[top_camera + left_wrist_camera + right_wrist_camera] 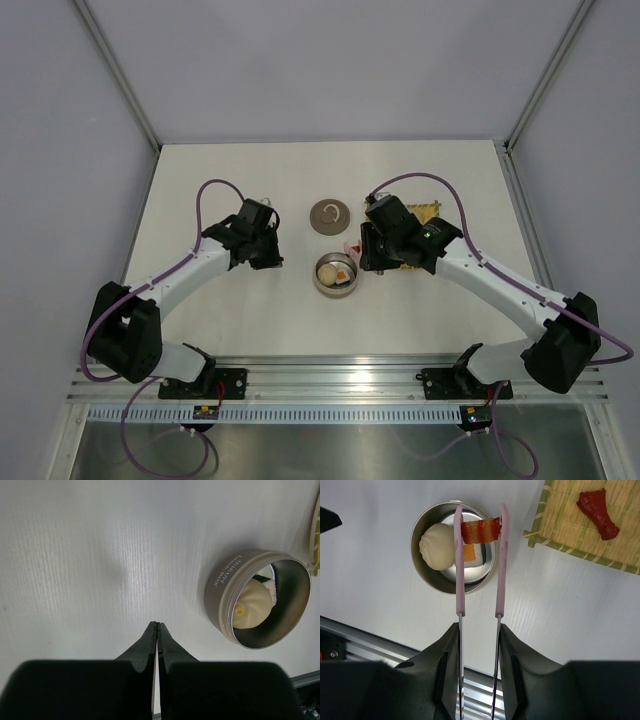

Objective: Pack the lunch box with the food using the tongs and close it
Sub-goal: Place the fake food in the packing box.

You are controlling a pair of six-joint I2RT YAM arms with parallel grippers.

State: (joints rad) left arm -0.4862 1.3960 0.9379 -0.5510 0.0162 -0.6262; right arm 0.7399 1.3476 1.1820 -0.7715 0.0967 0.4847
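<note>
We hold the tongs (458, 575) in our right gripper (479, 629). Its fingers press on the two pink arms from outside, and the tips pinch a red striped food piece (480, 530) over the rim of the lunch box (435, 581), on the side toward the mat. Inside the tin a cream bun (437, 539) and an orange-and-white piece (470, 555) lie touching each other. The yellow woven mat (565, 510) sits just beside the tin, with one red sausage piece (598, 514) on it. The round lid (330, 214) lies farther back on the surface (230, 320), apart from the tin. Our left gripper (158, 630) is pinched together with nothing in it, to the left of the tin and apart from it.
</note>
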